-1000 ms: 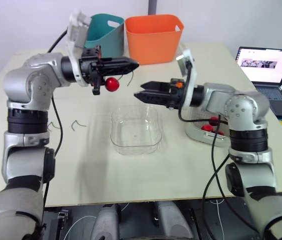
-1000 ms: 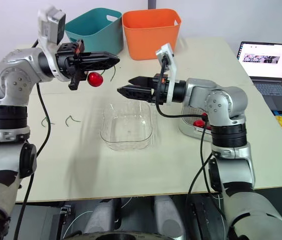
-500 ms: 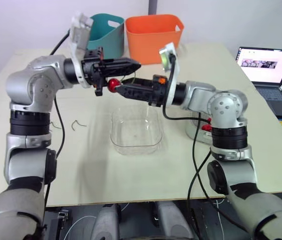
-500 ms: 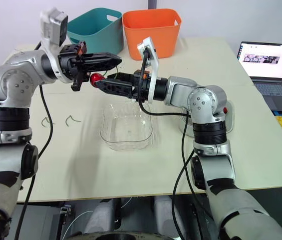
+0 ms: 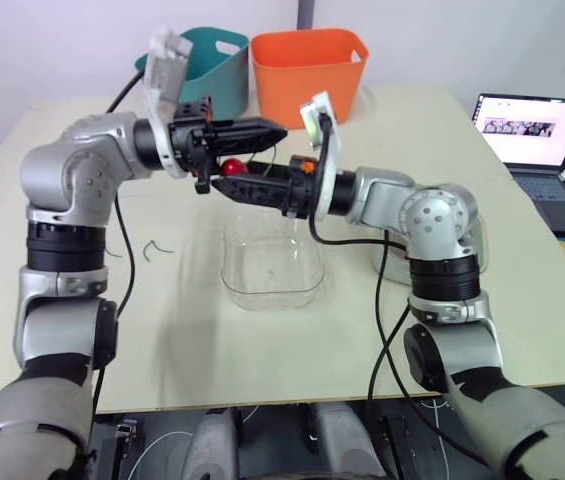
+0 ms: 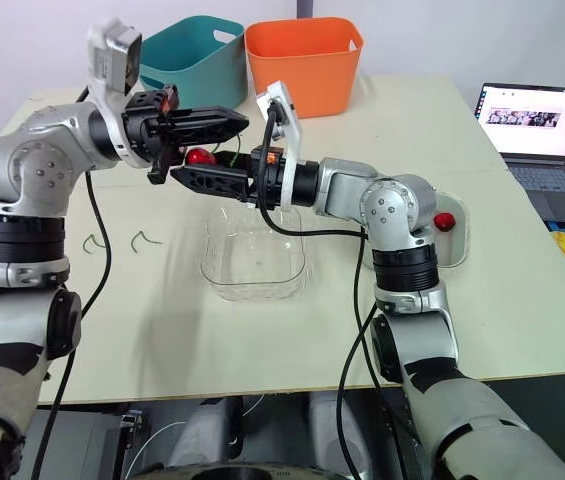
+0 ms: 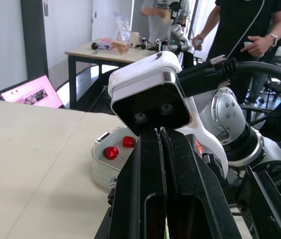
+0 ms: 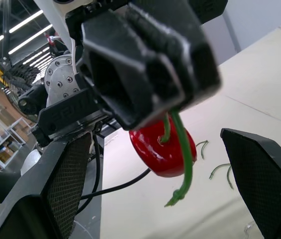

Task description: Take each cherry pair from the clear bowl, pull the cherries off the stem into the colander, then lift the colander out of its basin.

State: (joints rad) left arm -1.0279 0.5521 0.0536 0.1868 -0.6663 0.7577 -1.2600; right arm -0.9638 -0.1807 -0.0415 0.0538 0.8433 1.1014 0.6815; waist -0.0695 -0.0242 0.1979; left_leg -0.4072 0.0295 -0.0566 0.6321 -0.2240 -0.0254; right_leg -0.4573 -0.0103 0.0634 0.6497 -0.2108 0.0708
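L gripper (image 5: 274,128): fingers pressed together on stem (image 8: 179,149). One cherry (image 5: 232,166) hangs below its tips, above far edge of bowl (image 5: 237,275). R gripper (image 6: 180,176): fingers spread wide, one each side of cherry, no contact. Colander (image 6: 459,240) stands to robot's right of bowl, w/ loose cherries (image 7: 111,152) inside.

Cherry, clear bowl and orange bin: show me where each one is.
cherry (image 8: 162,149), right wrist view, on its red skin below the stem.
clear bowl (image 6: 253,294), right eye view, on its near rim.
orange bin (image 6: 304,80), right eye view, on its front wall.
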